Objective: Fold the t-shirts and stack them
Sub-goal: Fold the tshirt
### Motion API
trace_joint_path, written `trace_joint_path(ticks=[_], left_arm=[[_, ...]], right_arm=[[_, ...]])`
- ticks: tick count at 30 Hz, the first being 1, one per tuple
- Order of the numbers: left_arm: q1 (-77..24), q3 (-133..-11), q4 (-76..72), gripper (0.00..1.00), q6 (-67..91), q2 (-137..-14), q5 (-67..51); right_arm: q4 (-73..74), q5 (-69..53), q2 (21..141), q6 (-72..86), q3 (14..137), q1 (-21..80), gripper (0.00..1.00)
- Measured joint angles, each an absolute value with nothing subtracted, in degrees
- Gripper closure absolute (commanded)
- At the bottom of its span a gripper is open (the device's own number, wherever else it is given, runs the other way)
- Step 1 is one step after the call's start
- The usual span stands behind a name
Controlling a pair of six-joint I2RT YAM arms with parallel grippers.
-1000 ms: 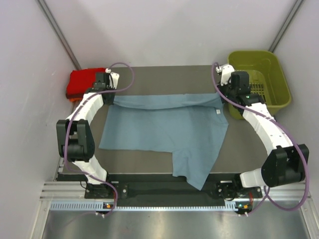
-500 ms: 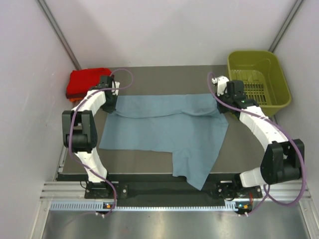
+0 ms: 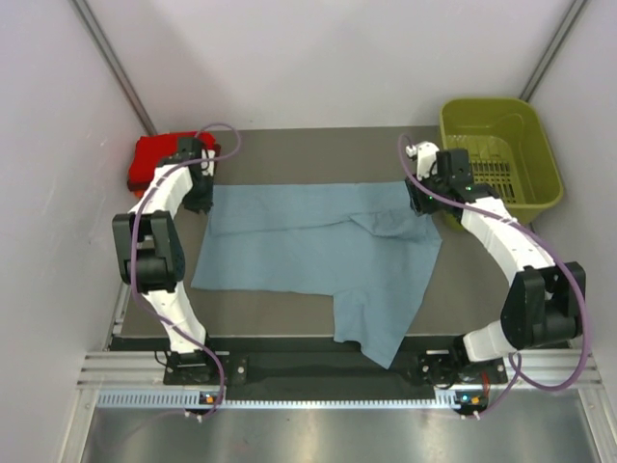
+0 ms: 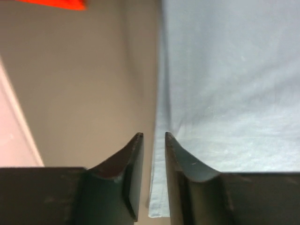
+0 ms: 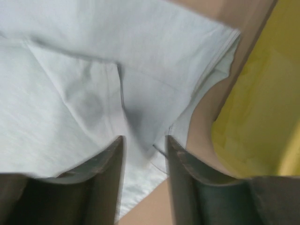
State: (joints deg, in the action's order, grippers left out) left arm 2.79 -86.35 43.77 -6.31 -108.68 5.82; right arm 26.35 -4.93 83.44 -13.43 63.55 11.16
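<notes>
The grey-blue t-shirt [image 3: 318, 251] lies spread on the table, its far edge folded over towards the middle. My left gripper [image 3: 200, 200] hangs over its far left corner; in the left wrist view the gripper [image 4: 153, 138] is open by a narrow gap and the shirt's edge [image 4: 225, 84] lies flat below it. My right gripper [image 3: 421, 201] is over the far right corner; in the right wrist view the gripper [image 5: 143, 139] is open above the creased cloth [image 5: 93, 70]. A folded bright red shirt [image 3: 157, 160] lies at the far left; a strip of it shows in the left wrist view [image 4: 51, 3].
The olive-green plastic basket [image 3: 501, 154] stands at the far right, close to my right arm; its wall shows in the right wrist view [image 5: 262, 117]. Grey walls close in both sides. The shirt's near corner hangs over the table's front edge [image 3: 386, 352].
Both grippers lowered the shirt's far edge onto the table and let go of it. The cloth, stretched between them before, now lies slack with a fold.
</notes>
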Motion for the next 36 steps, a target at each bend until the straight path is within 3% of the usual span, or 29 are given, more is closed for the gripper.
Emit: trace_joint_path(ticks=[1, 2, 8, 15, 23, 36], left_arm=[[3.3, -87.2, 44.2, 0.57, -5.9, -108.7, 6.0], [3.6, -87.9, 44.3, 0.55, -5.8, -108.6, 6.2], [4.4, -92.7, 44.3, 0.56, -4.0, -108.6, 2.9], [2.9, -103.2, 44.8, 0.57, -0.2, -117.0, -6.5], [2.0, -103.2, 46.7, 0.57, 1.7, -124.9, -12.1], [2.0, -101.7, 47.4, 0.58, 3.9, -125.4, -12.6]], right_arm=[[26.5, -5.2, 83.4, -13.1, 64.8, 11.2, 0.52], [26.4, -5.3, 83.4, -13.2, 65.8, 11.2, 0.51], [24.8, -7.2, 86.0, -11.9, 71.8, 11.6, 0.48], [24.3, -8.9, 99.9, -12.3, 76.4, 13.8, 0.51], [26.4, -9.8, 107.5, -13.1, 80.2, 13.9, 0.52], [26.3, -10.3, 109.2, -13.5, 81.4, 13.9, 0.51]])
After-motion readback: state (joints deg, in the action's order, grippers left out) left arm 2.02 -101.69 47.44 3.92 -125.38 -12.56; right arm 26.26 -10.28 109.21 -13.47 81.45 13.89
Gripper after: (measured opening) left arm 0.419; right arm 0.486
